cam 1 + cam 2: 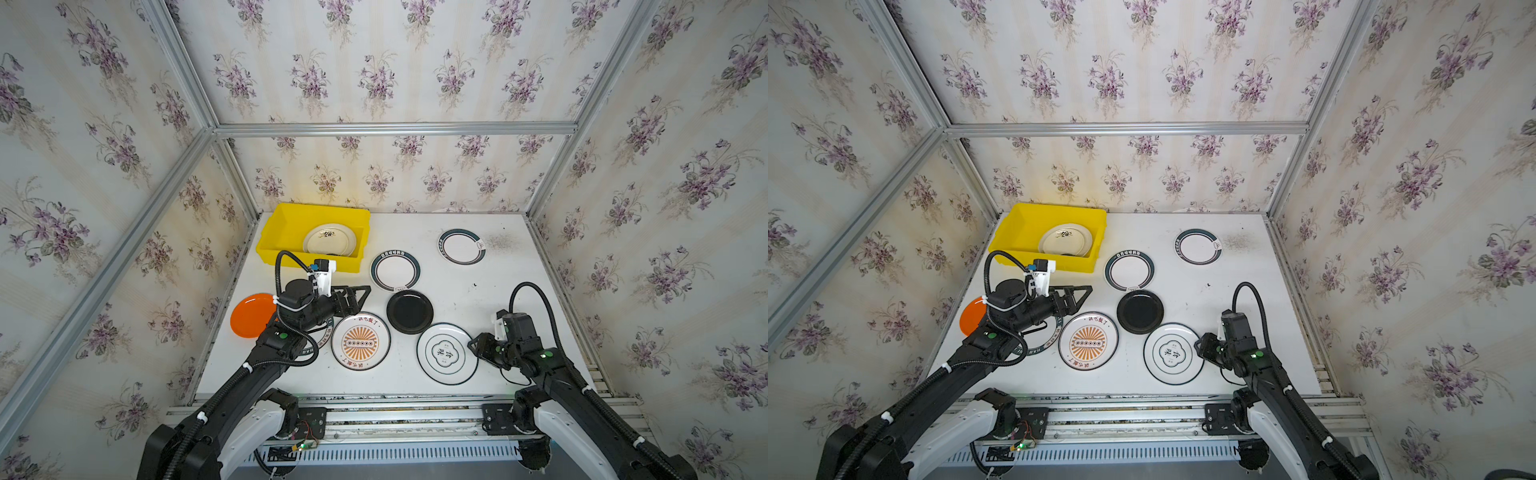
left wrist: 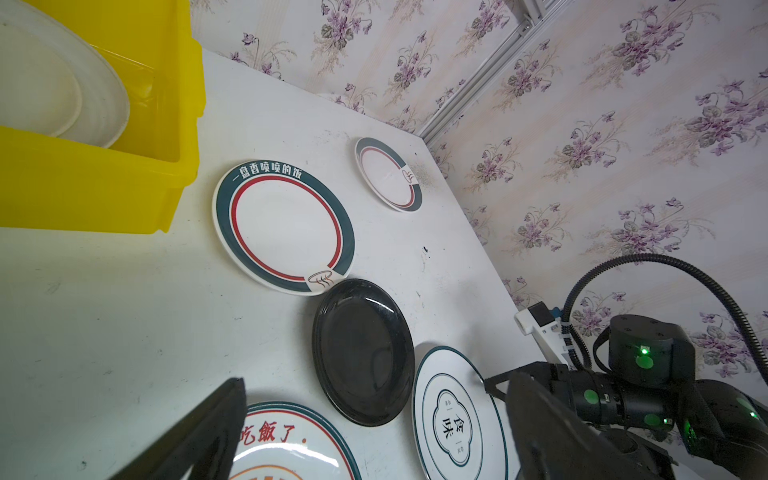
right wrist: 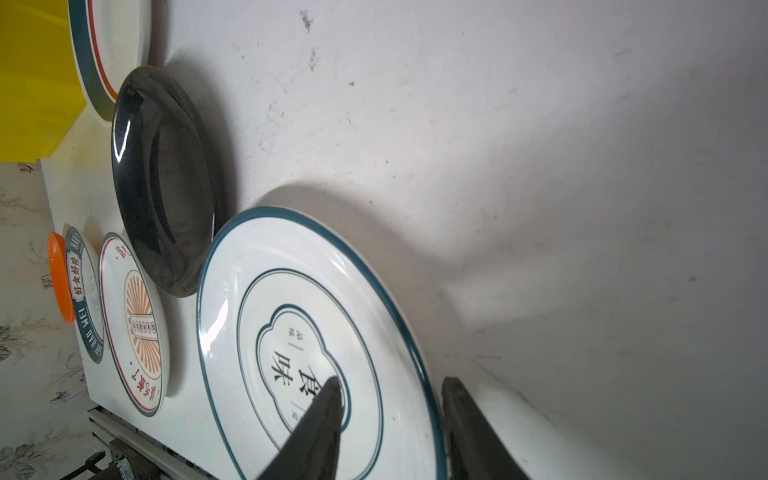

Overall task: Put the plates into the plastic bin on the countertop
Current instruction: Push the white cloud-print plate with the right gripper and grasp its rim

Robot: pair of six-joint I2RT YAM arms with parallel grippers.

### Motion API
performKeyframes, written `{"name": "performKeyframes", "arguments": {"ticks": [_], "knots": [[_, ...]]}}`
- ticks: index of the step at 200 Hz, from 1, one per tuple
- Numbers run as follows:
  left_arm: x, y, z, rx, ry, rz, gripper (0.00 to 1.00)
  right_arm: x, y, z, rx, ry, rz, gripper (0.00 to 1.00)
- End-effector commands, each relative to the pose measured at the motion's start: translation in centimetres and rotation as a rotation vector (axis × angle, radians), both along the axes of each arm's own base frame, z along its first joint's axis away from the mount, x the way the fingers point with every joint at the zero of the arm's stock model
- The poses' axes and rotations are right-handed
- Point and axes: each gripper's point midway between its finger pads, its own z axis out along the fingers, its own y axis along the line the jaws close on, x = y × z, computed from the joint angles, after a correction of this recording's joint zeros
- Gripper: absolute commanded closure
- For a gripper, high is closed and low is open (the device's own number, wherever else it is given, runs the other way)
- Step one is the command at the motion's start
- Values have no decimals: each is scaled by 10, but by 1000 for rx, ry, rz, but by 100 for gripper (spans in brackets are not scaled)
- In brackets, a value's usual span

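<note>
**Desk (image 1: 519, 291), read from left to right.**

- **Left edge.** The orange plate (image 1: 249, 316) is lying flat. The left arm is crossing over a green-lettered plate (image 1: 325, 332) beside it.
- **Left hand.** The left hand (image 1: 360, 297) is hovering with its jaws spread wide and nothing between them. It is just in front of the plastic bin (image 1: 307, 259).
- **Bin.** The bin is sitting in the far left corner and is holding a cream plate (image 1: 330, 240).
- **Middle.** The sunburst plate (image 1: 360, 341), a green-ringed plate (image 1: 395, 271) and the black plate (image 1: 409, 311) are lying close together on the desk. A second ringed plate (image 1: 461, 246) is lying well apart, toward the far right.
- **Front right.** The large clover-marked plate (image 1: 446, 353) is resting flat, and the right hand (image 1: 476, 347) is meeting its right rim.
- **Right wrist view.** One of the fingers (image 3: 324, 415) is reaching over the plate's face while the other is standing outside the rim. The jaws are straddling the rim at a medium gap and are not visibly pinching it.

**Step in hand (judged): taking this plate by its rim.**

- The outer finger should be working under the lip rather than butting against it, since a flat glazed plate will tend to slide away toward the black plate.
- The bite should be reaching well past the green edge line before the jaws clamp.
- The gripped side should be rising first, clear of its neighbours.
- The bin is lying far across the desk, so the carry should be going slowly and high over the other plates.
</note>
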Motion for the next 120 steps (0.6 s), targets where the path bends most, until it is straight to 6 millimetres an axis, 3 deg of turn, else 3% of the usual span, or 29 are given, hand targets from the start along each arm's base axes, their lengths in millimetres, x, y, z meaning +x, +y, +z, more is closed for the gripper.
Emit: {"name": "performKeyframes", "arguments": {"ticks": [1, 120], "knots": [[6, 1, 11, 9, -55, 12, 0, -4, -5, 1, -41, -2, 17, 56], [8, -9, -11, -3, -1, -25, 0, -9, -9, -11, -76, 53, 25, 63]]}}
